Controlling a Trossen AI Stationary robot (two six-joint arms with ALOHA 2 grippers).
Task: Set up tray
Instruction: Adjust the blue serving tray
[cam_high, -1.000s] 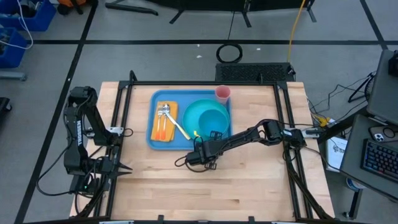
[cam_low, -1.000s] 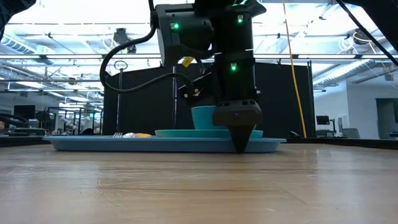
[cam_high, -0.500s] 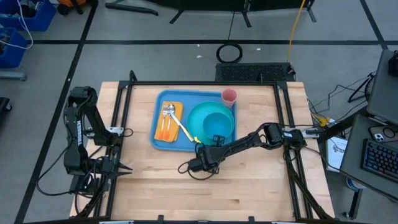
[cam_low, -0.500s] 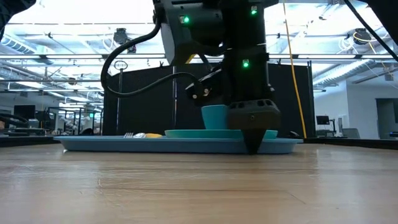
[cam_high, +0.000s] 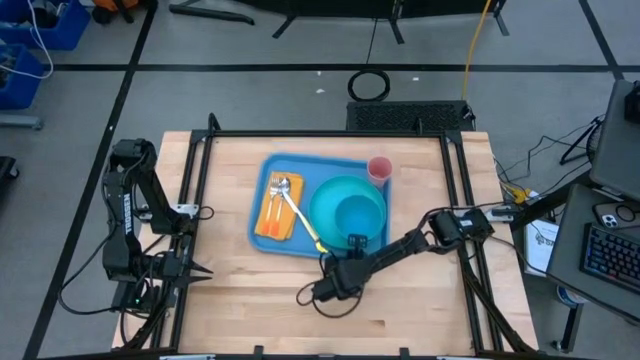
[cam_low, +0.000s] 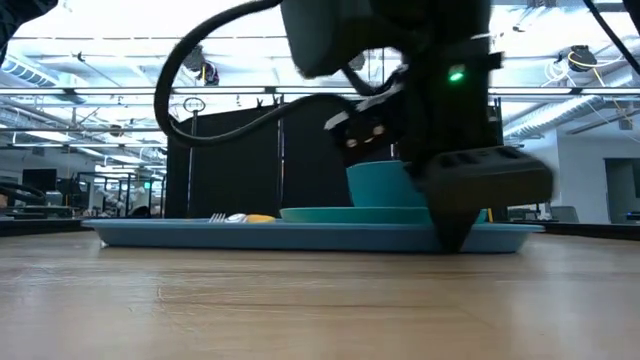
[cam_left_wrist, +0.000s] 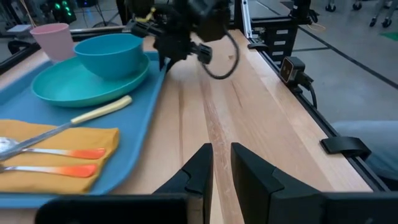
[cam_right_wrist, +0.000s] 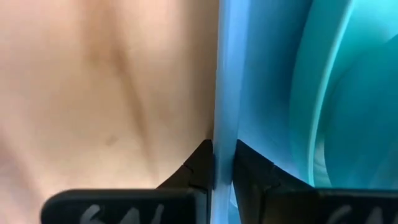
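Observation:
The light-blue tray (cam_high: 310, 170) lies flat on the wooden table, and its low rim (cam_low: 250, 235) shows in the low view. On it are a teal plate (cam_high: 322, 215) with a teal bowl (cam_high: 357, 215), a pink cup (cam_high: 380, 168) and an orange napkin (cam_high: 272, 212) with cutlery (cam_high: 290, 200). My right gripper (cam_high: 340, 257) is at the tray's near rim, shut on it. My left gripper (cam_high: 200, 270) waits at the table's left edge, slightly open, touching nothing. My right gripper pinches the tray's near rim (cam_right_wrist: 224, 93), right of its middle, between its two fingers. One finger (cam_right_wrist: 202, 165) stands on the table side and the other (cam_right_wrist: 249, 168) inside the tray. The fingers come from above, pointing down. The tray stays flat on the table.
Bare wood stretches between the tray and the table's near edge (cam_high: 320, 335), and more lies left of the tray. A black frame rail (cam_high: 460, 190) runs along the table's right side. The plate's edge (cam_right_wrist: 311, 112) lies close beside the inner finger.
My right gripper, shut on the rim throughout, has moved toward the table's near edge and a little to the right. The tray has slid along the table with it, staying flat, and everything on it has travelled along.

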